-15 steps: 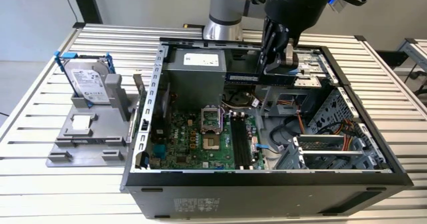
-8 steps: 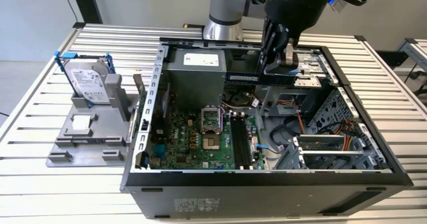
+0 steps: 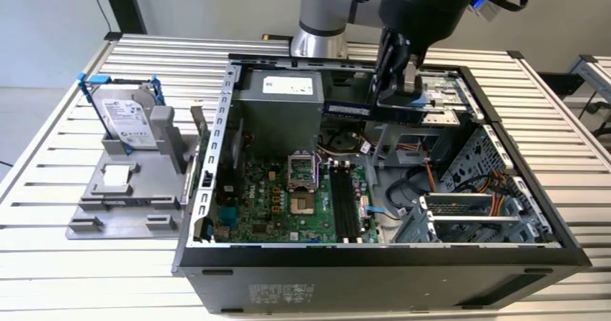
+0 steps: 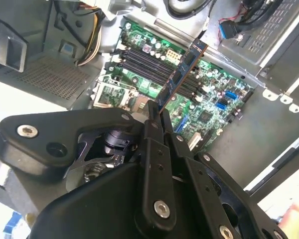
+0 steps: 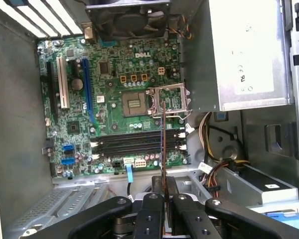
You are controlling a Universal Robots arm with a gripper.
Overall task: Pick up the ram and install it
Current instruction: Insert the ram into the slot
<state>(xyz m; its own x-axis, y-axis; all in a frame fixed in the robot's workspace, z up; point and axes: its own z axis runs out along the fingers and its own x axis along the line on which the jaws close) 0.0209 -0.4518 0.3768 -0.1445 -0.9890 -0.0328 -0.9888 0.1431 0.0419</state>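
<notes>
My gripper (image 3: 394, 92) hangs over the open computer case (image 3: 382, 260), shut on the ram (image 3: 368, 111), a long dark stick held level above the motherboard (image 3: 277, 206). In the second wrist view the ram (image 4: 182, 72) sticks out from the gripper (image 4: 157, 117) over the black memory slots (image 4: 154, 67). In the first wrist view the ram (image 5: 163, 144) shows edge-on as a thin line rising from the gripper (image 5: 163, 185), crossing the memory slots (image 5: 137, 147) at a right angle. In the exterior view the memory slots (image 3: 345, 199) lie well below the stick.
A silver hard drive with blue rails (image 3: 124, 117) stands on a grey holder (image 3: 119, 192) at the exterior view's left. Inside the case are the power supply (image 3: 282, 103), the processor socket (image 3: 300, 171), cables (image 3: 420, 185) and a drive cage (image 3: 468, 214).
</notes>
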